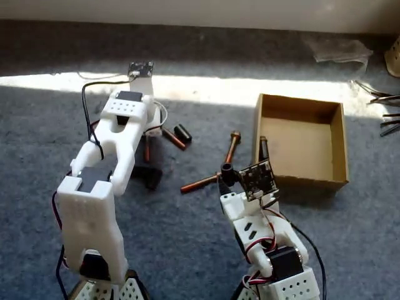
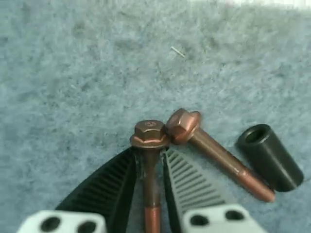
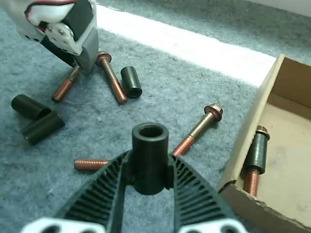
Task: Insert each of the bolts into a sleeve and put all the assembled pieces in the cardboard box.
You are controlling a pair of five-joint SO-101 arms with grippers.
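We find the left end effector (image 2: pixel 148 158) clenched on a copper bolt (image 2: pixel 149 136), its ribbed fingers pressing the shank just under the flanged head. A second bolt (image 2: pixel 214 154) lies on the grey carpeted worktop (image 2: pixel 97 73), its head touching the head of the one being held. A loose sleeve (image 2: pixel 269 156), black and hollow, lies just beside that second bolt's threaded end.

The right end effector (image 3: pixel 149 161) is grasping a gripped sleeve (image 3: pixel 150 141), black like the other, with its open bore turned toward the wrist camera.

In the high view we place the cardboard box (image 1: pixel 300 144) at about two o'clock from the right end effector, close by. One assembled piece (image 3: pixel 255 155), a bolt pushed through a sleeve, leans inside the box against the wall that faces the loose parts.

A third bolt (image 1: pixel 232 147) lies at twelve o'clock from the right end effector, just outside the box wall. A fourth bolt (image 1: pixel 200 183) lies at about nine o'clock from it, its threaded end pointing away. Farther out along nine o'clock, under the left arm (image 1: pixel 119 144), we see two spare sleeves (image 3: pixel 43 127) lying against each other on the worktop. The left end effector and its cluster of parts sit at roughly ten o'clock from the right one, well apart from the box.
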